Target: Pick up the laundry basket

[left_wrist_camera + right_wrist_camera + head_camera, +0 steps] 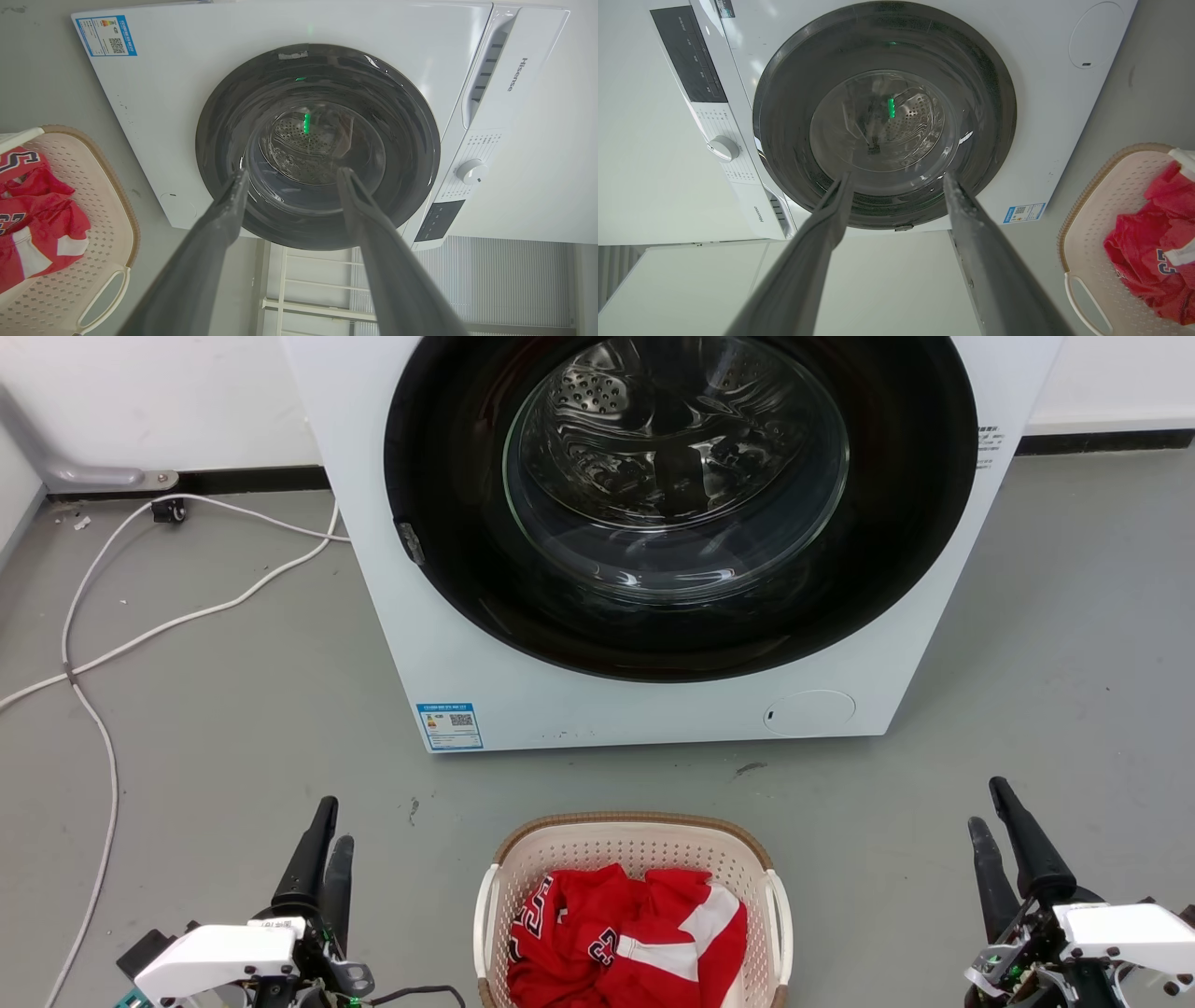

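Between left gripper [334,823] and right gripper [987,805], both spread empty, sits the laundry basket [635,823]; wrist views add the washer dial [472,171].

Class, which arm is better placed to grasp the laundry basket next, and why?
Probably left. In the head view the left end effector stands nearer its side of the laundry basket than the right end effector does; both are open and empty.

Bright, even light; sharp frames; wrist views bend at edges.
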Controlling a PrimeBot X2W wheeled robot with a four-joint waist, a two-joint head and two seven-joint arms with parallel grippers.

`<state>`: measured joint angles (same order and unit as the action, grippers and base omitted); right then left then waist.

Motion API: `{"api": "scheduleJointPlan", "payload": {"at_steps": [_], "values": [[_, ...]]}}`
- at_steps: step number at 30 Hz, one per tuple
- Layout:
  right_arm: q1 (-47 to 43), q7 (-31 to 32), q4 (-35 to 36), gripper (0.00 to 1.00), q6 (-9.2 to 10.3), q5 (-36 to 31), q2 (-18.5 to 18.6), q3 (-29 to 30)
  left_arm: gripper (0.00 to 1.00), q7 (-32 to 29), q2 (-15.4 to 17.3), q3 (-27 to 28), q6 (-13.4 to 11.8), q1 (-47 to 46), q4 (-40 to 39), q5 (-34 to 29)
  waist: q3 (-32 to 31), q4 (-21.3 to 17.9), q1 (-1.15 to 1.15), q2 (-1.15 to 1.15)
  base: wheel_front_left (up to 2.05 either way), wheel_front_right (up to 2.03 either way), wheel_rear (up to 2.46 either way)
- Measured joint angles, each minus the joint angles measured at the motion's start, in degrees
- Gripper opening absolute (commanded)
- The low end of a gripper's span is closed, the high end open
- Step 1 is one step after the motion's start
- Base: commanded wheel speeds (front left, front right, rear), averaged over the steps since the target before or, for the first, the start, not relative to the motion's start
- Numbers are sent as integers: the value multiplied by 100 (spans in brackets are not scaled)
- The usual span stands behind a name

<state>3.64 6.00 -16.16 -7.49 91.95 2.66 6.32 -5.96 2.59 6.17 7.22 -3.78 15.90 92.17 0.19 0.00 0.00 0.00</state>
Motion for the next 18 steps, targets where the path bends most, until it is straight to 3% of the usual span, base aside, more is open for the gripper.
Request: {"api": "scheduleJointPlan", "payload": {"at_steps": [8, 18], "values": [[-3, -223, 178, 100, 0, -711, -1, -21, 100, 225, 0, 23, -1, -1, -167, -577, 6, -1, 0, 0, 0, 0, 0], [-27, -476, 548, 100, 0, -2117, -1, -155, 100, 481, 0, -64, -163, 0, -510, -1711, 13, -2, 0, 0, 0, 0, 0]]}}
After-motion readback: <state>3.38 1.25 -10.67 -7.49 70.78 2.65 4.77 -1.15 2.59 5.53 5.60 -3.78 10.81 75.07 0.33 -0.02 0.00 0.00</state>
